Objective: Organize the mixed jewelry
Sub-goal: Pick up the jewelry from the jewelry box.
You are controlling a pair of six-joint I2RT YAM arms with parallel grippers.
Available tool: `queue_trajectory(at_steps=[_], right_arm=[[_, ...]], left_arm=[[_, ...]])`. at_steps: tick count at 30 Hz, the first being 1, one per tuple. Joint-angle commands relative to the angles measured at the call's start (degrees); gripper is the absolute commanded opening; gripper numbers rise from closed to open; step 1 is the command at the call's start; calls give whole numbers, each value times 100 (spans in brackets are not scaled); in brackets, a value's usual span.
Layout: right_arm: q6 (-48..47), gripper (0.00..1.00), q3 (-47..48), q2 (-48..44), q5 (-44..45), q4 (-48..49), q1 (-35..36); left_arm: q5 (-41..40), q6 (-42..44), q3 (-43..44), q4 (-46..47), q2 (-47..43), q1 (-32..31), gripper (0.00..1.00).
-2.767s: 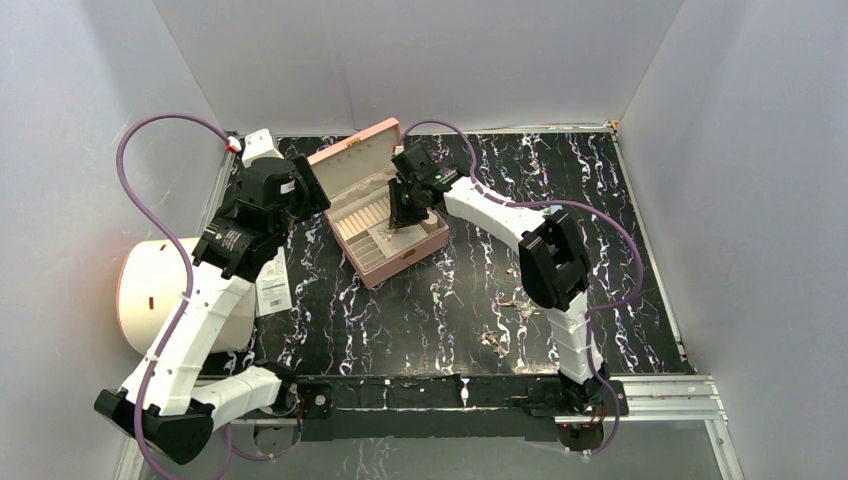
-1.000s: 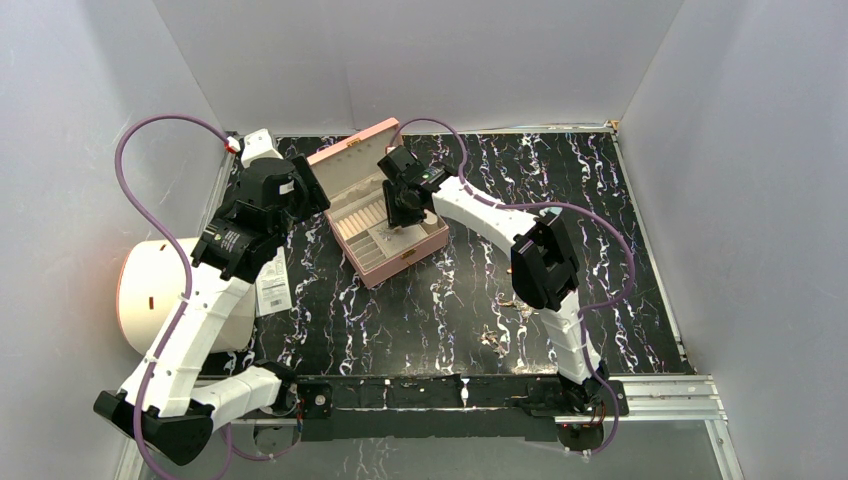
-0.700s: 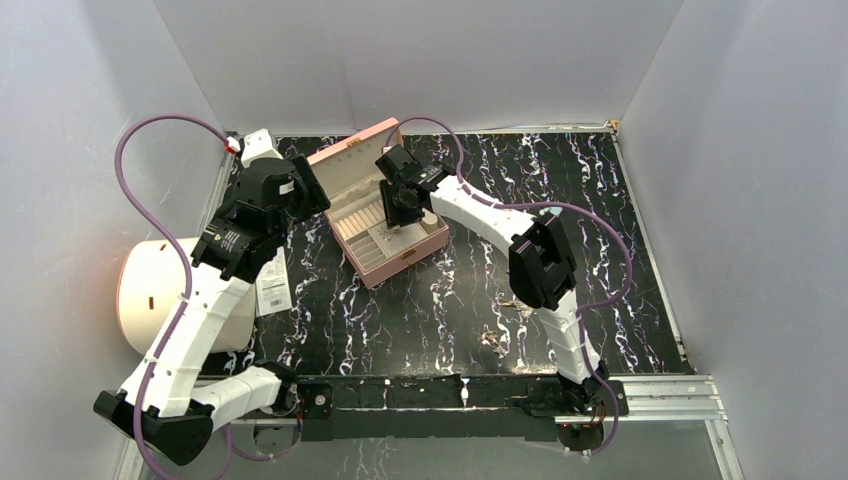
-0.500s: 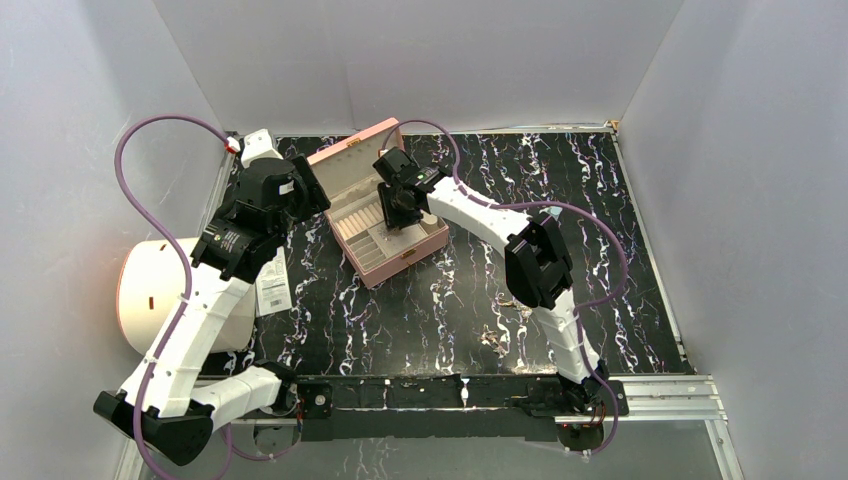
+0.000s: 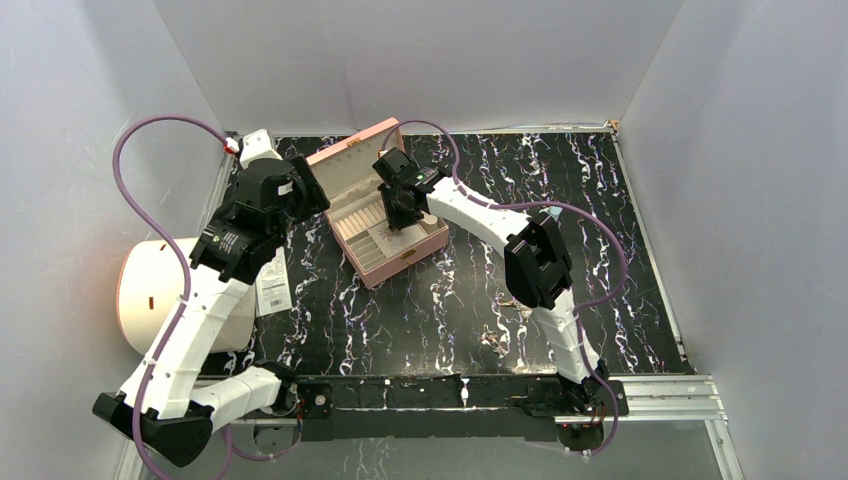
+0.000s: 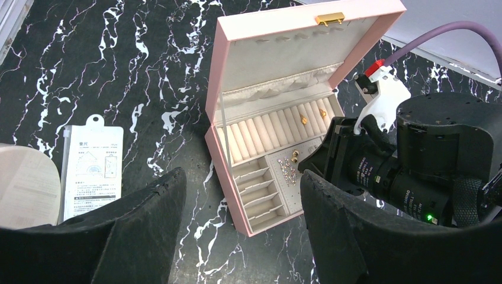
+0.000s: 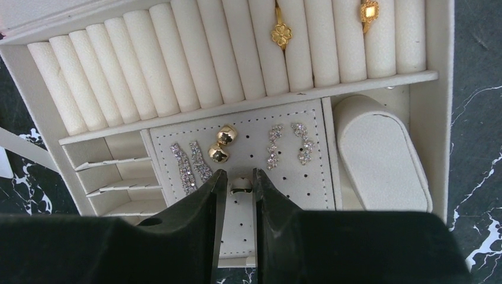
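The pink box [image 5: 418, 243] lies open at the back left of the table. My right gripper [image 7: 238, 174] is over its perforated earring panel, jaws nearly together on a small gold piece [image 7: 240, 185]; it also shows in the top view [image 5: 400, 222]. In the box sit gold rings [image 7: 281, 34], gold ball studs [image 7: 222, 144] and sparkly drop earrings [image 7: 190, 165]. Loose jewelry [image 5: 493, 340] lies on the table near the front right. My left gripper [image 6: 241, 174] is open and empty, high above the box's left side.
A white paper tag [image 5: 271, 285] lies left of the box. A round cream container [image 5: 150, 290] sits at the table's left edge. A white oval cushion [image 7: 379, 154] fills the box's right compartment. Grey walls enclose three sides.
My right gripper has turned a little over the open box. The left arm has not moved.
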Motion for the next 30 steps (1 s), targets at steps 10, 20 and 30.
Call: queue_trajectory(at_steps=[10,20,30], right_arm=[[-346,34,20,-99,-212,-145,67],[-933,34,76,-29,-186,-429,90],[-1160,28,216,111,-85,-446,103]], left_arm=[[-19,-66,-63,-9,-150,24,68],[12,-93,-58,9,-136,24,68],[51,-106,-60,21,-112,24,68]])
